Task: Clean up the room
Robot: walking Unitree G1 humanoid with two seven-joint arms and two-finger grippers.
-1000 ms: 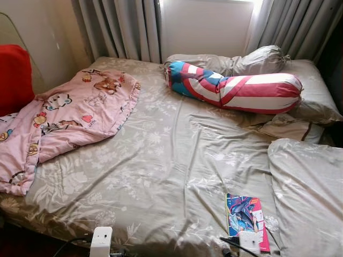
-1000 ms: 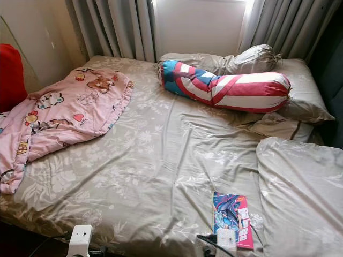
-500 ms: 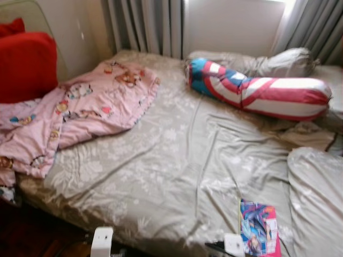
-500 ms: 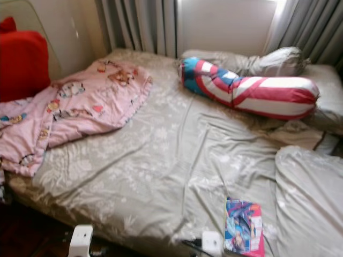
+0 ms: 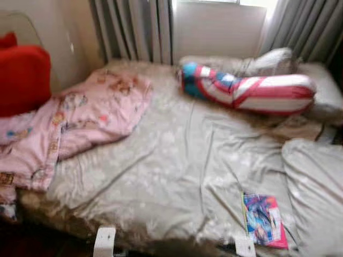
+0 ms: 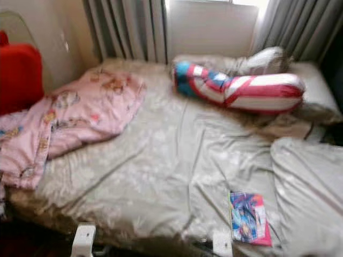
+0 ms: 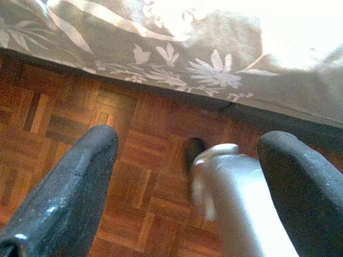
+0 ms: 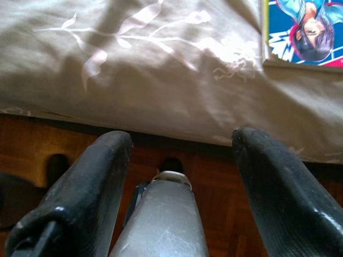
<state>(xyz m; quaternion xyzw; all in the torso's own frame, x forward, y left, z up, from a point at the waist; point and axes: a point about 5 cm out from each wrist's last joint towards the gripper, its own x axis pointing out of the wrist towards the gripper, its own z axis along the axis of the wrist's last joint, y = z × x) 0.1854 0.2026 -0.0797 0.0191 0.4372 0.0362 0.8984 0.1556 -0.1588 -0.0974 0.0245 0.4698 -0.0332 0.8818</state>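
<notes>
glossy book (image 5: 263,220) lies at the bed (image 5: 177,171) edge; both tools, left tool (image 7: 187,184) and right tool (image 8: 179,176), hang spread wide and empty, so a blurred, hasty reach could knock it off.

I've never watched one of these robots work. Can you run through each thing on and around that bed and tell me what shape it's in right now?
Pink blanket: crumpled, hanging off the bed's edge.
Striped bolster: lying across the head of the bed.
Grey pillows: bunched behind the bolster.
Bedsheet: wrinkled.
Comic book: closed, flat near the bed's foot.
Grey duvet: rumpled beside the book.
Red cushion: upright against the wall.
Left gripper: open, empty, over the wooden floor.
Right gripper: open, empty, by the bed's edge.
</notes>
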